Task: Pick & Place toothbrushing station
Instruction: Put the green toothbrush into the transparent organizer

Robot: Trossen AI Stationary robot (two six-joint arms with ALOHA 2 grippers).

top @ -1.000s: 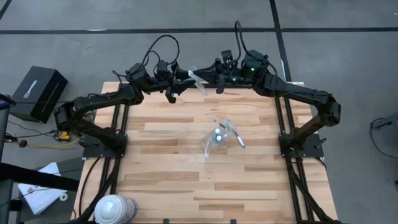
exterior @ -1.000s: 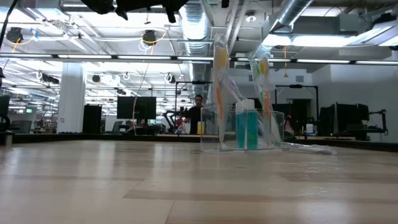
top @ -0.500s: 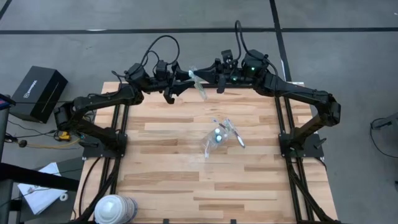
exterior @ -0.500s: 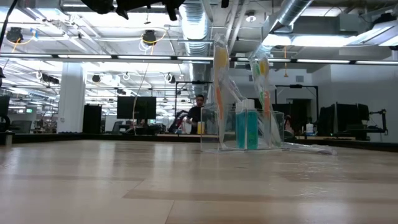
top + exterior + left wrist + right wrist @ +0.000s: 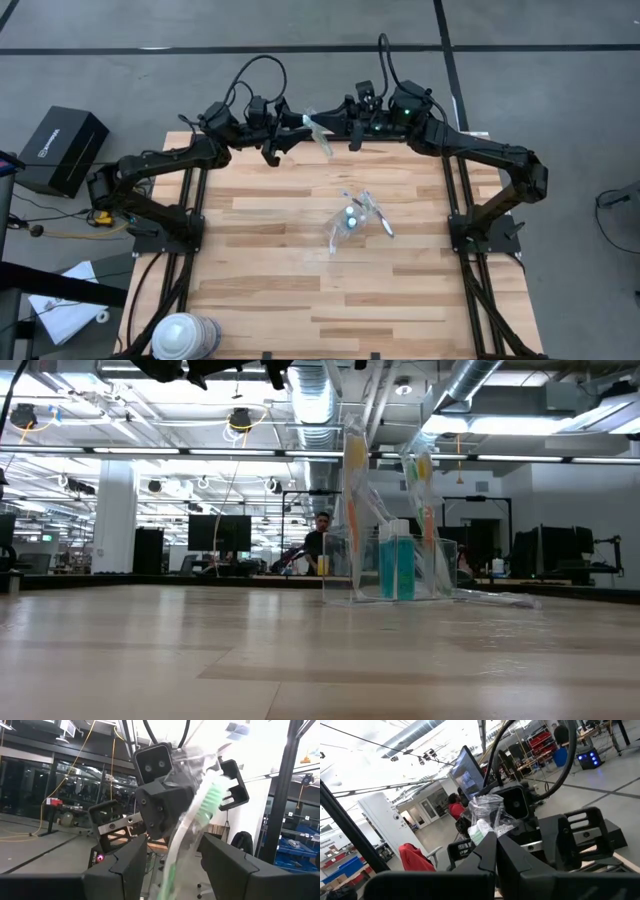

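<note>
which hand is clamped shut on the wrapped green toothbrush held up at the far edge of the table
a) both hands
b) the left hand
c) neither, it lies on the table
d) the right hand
d: the right hand has its fingers closed on the wrapped toothbrush, while the left hand stands open, its fingers either side of the toothbrush without pinching it, above the table.

From above, the wrapped toothbrush (image 5: 318,131) between the grippers is too small to tell its colour. The left wrist view crops its handle. The roll (image 5: 185,338) is cut by the edge.
</note>
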